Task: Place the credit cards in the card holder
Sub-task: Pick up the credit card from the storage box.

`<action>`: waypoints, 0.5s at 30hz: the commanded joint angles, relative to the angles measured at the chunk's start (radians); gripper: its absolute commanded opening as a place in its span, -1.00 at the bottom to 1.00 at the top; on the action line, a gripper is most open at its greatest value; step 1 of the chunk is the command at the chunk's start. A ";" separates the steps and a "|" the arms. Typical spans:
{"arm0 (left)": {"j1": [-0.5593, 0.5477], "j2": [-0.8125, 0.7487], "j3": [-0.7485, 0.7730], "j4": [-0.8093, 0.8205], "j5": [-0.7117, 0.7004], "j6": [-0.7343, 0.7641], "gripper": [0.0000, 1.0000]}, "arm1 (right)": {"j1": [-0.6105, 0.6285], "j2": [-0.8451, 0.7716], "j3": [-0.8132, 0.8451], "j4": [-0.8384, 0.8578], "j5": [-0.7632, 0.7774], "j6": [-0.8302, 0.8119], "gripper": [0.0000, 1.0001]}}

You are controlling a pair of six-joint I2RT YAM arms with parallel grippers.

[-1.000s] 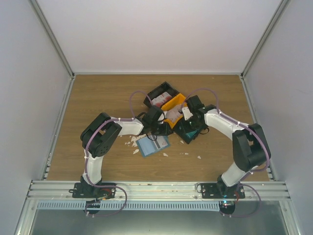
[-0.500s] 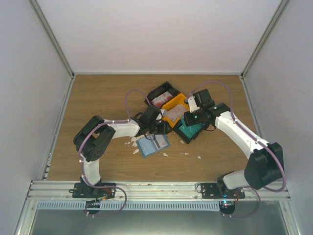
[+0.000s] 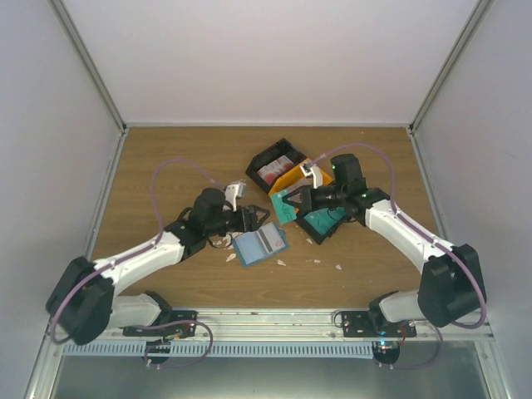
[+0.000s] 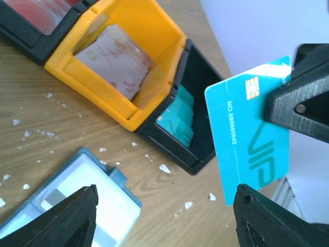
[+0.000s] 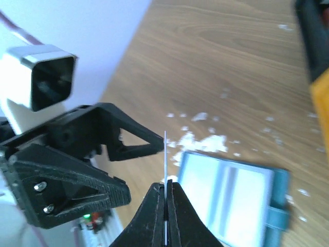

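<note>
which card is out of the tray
The teal card, held by the right gripper with jaws shut on it; the other cards in view sit in the tray.

place: lab-style robot test cell | white panel walls [image 3: 249, 58] are enclosing the brown wooden tabletop [image 3: 166, 166] at 9, 12 and 3 o'clock | silver aluminium rail [image 3: 266, 320] is running along 6 o'clock

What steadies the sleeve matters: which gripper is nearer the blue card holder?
Left. The left gripper hangs at the far edge of the card holder; the right gripper, pinching a teal card, is farther back, near the tray.
</note>
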 commanded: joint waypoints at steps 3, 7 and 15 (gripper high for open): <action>0.027 -0.160 -0.063 0.100 0.191 -0.034 0.56 | 0.011 0.001 -0.054 0.338 -0.337 0.222 -0.99; 0.037 -0.197 -0.078 0.184 0.302 -0.098 0.51 | 0.040 0.001 -0.079 0.430 -0.402 0.302 -0.99; 0.041 -0.236 -0.153 0.336 0.310 -0.209 -0.24 | 0.060 -0.054 -0.179 0.650 -0.395 0.447 -0.99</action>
